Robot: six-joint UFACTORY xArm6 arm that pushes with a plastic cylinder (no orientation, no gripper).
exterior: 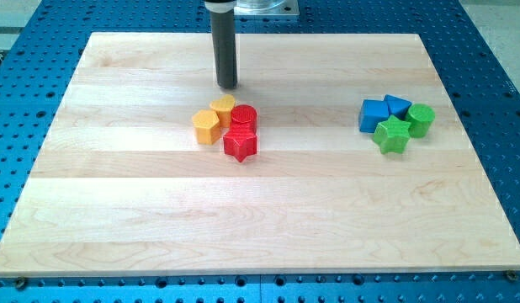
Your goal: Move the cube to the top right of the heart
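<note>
My tip [228, 86] rests on the board just beyond a cluster of warm-coloured blocks near the middle. That cluster holds a yellow heart [223, 108], a yellow hexagon-like block [206, 126], a red round block [243, 118] and a red star [241, 145], all touching. The tip is a short gap beyond the yellow heart. At the view's right sits a second cluster: a blue cube [374, 115], a blue triangular block [398, 106], a green round block [421, 119] and a green star [392, 135]. The blue cube is far to the right of my tip.
The wooden board [117, 210] lies on a blue perforated table [496, 50]. The arm's mount shows at the view's top centre [252, 7].
</note>
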